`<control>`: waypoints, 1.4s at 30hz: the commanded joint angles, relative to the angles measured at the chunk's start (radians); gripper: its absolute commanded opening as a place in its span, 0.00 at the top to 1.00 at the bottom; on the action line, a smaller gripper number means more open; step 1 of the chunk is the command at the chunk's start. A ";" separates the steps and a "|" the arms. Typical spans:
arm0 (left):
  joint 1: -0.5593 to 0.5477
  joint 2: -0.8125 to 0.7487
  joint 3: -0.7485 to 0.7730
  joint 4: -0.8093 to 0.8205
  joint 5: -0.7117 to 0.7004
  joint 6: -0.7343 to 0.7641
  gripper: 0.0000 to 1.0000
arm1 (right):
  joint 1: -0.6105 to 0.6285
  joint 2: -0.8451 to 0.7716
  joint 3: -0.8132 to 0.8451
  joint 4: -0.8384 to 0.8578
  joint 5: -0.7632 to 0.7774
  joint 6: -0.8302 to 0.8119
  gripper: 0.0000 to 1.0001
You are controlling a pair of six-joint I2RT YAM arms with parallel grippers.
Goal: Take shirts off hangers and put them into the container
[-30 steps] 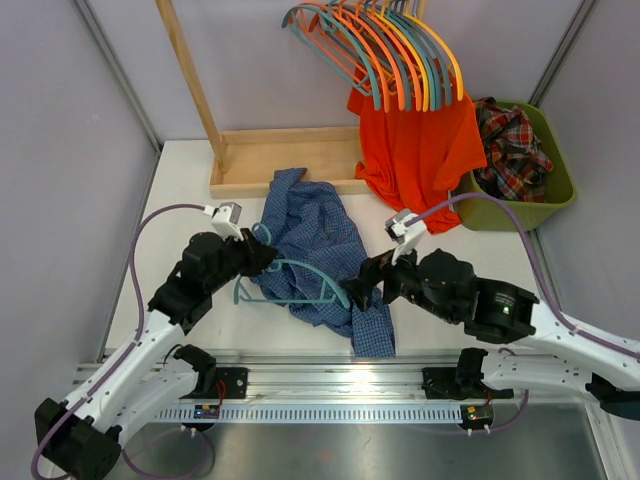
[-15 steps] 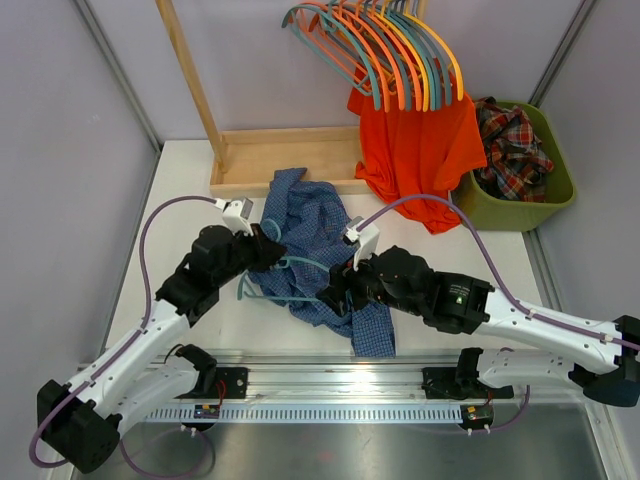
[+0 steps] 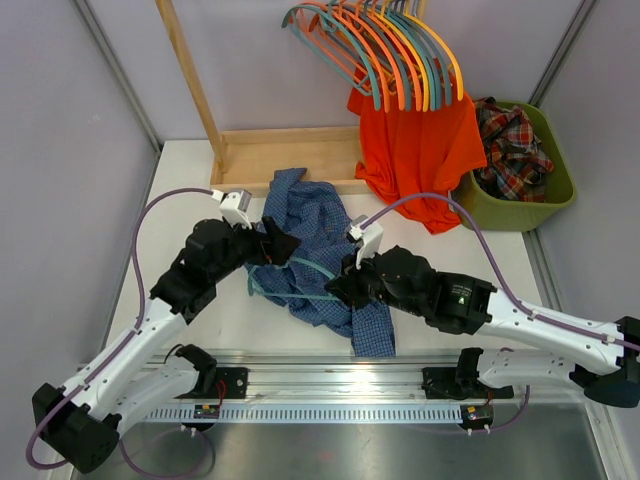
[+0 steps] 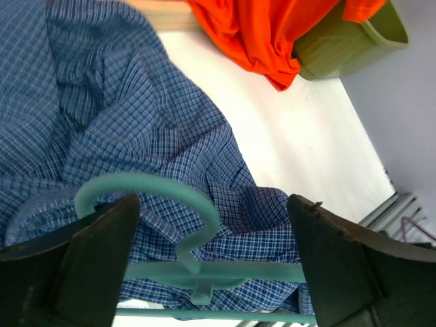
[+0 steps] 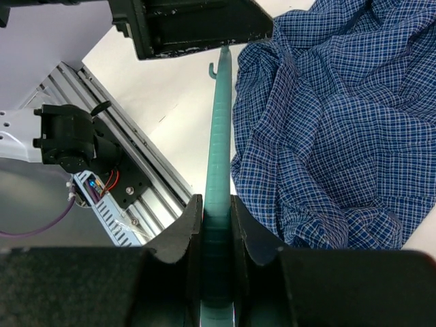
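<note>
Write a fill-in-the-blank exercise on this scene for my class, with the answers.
The right hand is shut on the ___ hanger.
The left hand, by that hanger's hook, is ___.
The ___ shirt lies in the olive-green container.
The blue checked shirt lies on the ___.
Missing words: teal, open, plaid, table.

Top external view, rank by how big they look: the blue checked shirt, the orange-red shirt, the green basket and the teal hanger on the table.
1. the blue checked shirt and the orange-red shirt: about alike, so not ranked apart.
2. the green basket.
3. the teal hanger, just a thin outline.
</note>
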 commanded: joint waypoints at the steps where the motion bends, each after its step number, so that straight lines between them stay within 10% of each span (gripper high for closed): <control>1: -0.004 -0.023 0.097 -0.003 -0.024 0.015 0.01 | 0.008 -0.051 0.005 0.019 0.020 -0.026 1.00; 17: -0.004 -0.440 0.079 -0.217 -0.172 0.000 0.01 | 0.002 -0.144 -0.020 0.444 0.362 -0.379 1.00; 28: -0.004 -0.532 -0.016 -0.267 -0.126 -0.029 0.01 | -0.508 0.267 0.363 0.452 -0.100 -0.310 1.00; 42: -0.004 -0.569 -0.048 -0.274 -0.126 -0.032 0.01 | -0.667 0.726 1.019 0.318 -0.233 -0.273 1.00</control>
